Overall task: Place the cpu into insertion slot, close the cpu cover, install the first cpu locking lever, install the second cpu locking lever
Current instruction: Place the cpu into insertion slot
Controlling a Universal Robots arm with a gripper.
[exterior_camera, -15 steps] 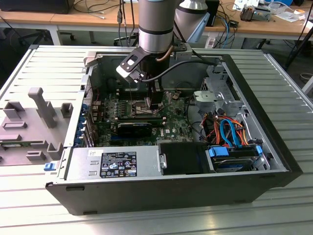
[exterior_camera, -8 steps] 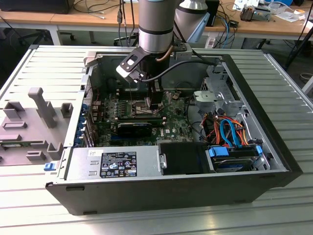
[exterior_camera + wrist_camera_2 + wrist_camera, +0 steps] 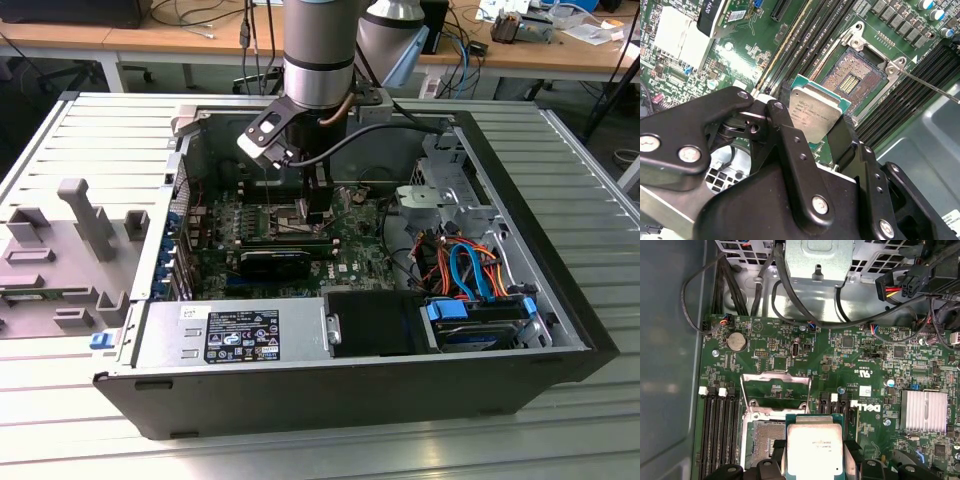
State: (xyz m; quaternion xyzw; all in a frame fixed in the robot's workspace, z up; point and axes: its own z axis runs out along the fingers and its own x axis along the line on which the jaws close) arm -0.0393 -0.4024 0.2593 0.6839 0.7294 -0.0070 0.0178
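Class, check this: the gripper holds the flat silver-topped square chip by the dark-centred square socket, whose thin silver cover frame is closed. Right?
No: the thin silver cover frame stands open, flipped back off the dark-centred square socket, as the first wrist view shows. The gripper does hold the silver-topped square chip by it.

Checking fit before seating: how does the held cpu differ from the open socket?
The square silver-topped cpu is clamped between black fingers, raised; the dark-centred, silver-rimmed insertion slot sits in the green board, empty. Cpu top: smooth metal; slot centre: dark, patterned. Both square.
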